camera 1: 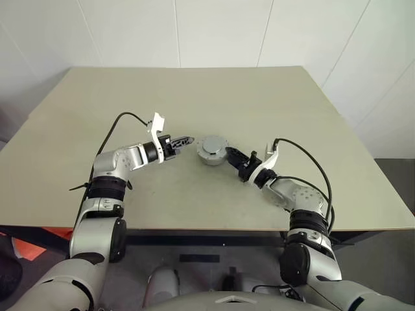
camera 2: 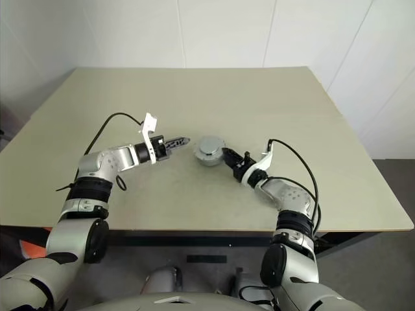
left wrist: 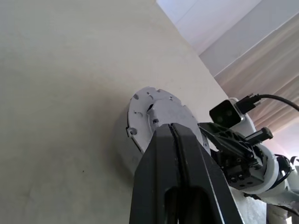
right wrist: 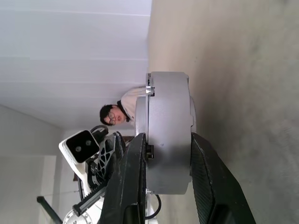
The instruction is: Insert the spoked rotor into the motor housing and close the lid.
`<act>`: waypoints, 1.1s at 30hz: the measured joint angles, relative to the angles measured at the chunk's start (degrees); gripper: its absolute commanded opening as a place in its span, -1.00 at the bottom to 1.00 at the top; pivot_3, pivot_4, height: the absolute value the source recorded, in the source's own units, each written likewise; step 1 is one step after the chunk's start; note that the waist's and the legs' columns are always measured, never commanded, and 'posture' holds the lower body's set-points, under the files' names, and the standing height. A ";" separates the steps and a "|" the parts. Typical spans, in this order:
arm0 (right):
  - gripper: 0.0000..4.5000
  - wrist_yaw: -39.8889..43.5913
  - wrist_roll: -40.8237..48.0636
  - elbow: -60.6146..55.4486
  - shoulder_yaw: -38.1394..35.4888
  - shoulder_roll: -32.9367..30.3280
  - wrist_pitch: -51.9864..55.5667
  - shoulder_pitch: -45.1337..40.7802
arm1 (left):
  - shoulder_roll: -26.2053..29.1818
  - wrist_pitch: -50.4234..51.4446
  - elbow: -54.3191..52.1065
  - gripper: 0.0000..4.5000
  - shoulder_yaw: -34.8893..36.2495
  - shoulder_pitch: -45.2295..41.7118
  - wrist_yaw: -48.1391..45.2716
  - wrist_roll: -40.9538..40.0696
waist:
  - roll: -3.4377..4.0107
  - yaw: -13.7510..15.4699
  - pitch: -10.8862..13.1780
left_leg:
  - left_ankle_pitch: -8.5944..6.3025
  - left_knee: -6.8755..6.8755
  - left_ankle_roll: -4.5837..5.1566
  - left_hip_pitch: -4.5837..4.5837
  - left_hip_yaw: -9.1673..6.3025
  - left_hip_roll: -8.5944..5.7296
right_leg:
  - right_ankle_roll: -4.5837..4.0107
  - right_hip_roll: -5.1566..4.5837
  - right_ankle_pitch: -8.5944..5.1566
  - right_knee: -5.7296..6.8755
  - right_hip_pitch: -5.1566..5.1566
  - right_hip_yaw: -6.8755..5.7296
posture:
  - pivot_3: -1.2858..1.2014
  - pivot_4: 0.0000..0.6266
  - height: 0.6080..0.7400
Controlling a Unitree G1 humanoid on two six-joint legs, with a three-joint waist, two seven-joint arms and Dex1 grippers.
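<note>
- Where the beige table [camera 1: 194,97] is near its middle, the motor housing [camera 1: 211,150] is seen as a closed silver-grey drum, with the lid [left wrist: 156,116] on top.
- The drum's side is clasped between the two fingers of the right gripper [camera 1: 232,155], which is held level and pointed toward the robot's left.
- The left gripper [camera 1: 185,140] is kept just beside the drum, clear of it, fingers pressed together on nothing.
- Beyond the housing, a person is partly seen in the right wrist view.
- The spoked rotor cannot be made out.
</note>
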 measured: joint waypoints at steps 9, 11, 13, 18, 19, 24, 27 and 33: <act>-0.50 -0.17 1.12 -0.26 0.35 0.14 0.12 -2.99 | 3.63 2.50 -1.64 -1.00 4.61 2.91 0.60 -3.54 | 0.06 0.90 0.04 | -0.12 0.36 0.49 -0.46 -0.19 -0.04 | 0.03 -0.07 0.02 0.08 -0.11 -0.22 | 0.03 -1.00 1.00; -0.50 -0.24 1.66 -0.25 -0.21 0.14 -0.20 -3.87 | 4.12 3.38 -1.63 -1.00 7.06 3.13 1.09 -5.12 | 0.06 1.05 0.04 | -0.13 0.44 0.48 -0.52 -0.19 -0.03 | 0.03 -0.07 0.02 0.10 -0.12 -0.29 | 0.03 -1.00 1.00; -0.50 -0.32 2.75 -0.25 -0.99 0.07 -0.58 -4.76 | 5.24 3.88 -1.68 -1.00 8.46 3.54 1.13 -6.20 | 0.07 1.42 0.04 | -0.14 0.48 0.47 -0.51 -0.19 -0.03 | 0.03 -0.08 0.02 0.17 -0.11 -0.30 | 0.03 -1.00 1.00; -0.50 -1.65 5.53 -0.82 -1.91 -0.11 -0.84 -6.50 | 5.26 4.87 -2.54 -1.00 8.51 7.72 1.05 -7.00 | 0.07 1.88 0.05 | -0.25 0.66 0.33 -0.51 -0.19 -0.02 | 0.04 -0.11 0.03 0.33 -0.06 -0.33 | 0.03 -1.00 1.00; -0.50 -2.23 6.19 -1.38 -1.89 -0.01 -0.63 -6.51 | 4.82 5.23 -2.65 -1.00 8.49 8.13 1.06 -7.39 | 0.07 2.03 0.05 | -0.25 0.73 0.32 -0.54 -0.19 -0.01 | 0.04 -0.11 0.02 0.37 -0.06 -0.37 | 0.03 -1.00 1.00; -0.50 -4.74 9.03 -3.80 -1.57 1.07 0.12 -6.55 | 1.74 4.75 -4.63 -0.45 8.52 7.93 2.51 -8.94 | 0.08 2.24 0.06 | -0.25 1.07 0.32 -0.57 -0.20 0.03 | 0.05 -0.15 0.02 0.62 -0.02 -0.42 | 0.03 -1.00 1.00; -0.50 -5.62 10.25 -4.69 -1.42 1.05 0.09 -6.55 | 0.50 3.74 -4.61 0.01 8.74 7.91 3.29 -9.22 | 0.08 2.22 0.06 | -0.24 1.15 0.30 -0.54 -0.20 0.05 | 0.06 -0.15 0.03 0.65 0.02 -0.41 | 0.03 -1.00 1.00; -0.50 -6.85 11.03 -4.76 -1.00 0.69 -0.10 -6.54 | -1.15 3.89 -4.61 0.93 8.79 7.89 3.26 -11.11 | 0.08 2.23 0.06 | -0.24 1.19 0.29 -0.54 -0.20 0.04 | 0.09 -0.14 0.04 0.70 0.03 -0.41 | 0.03 -1.00 1.00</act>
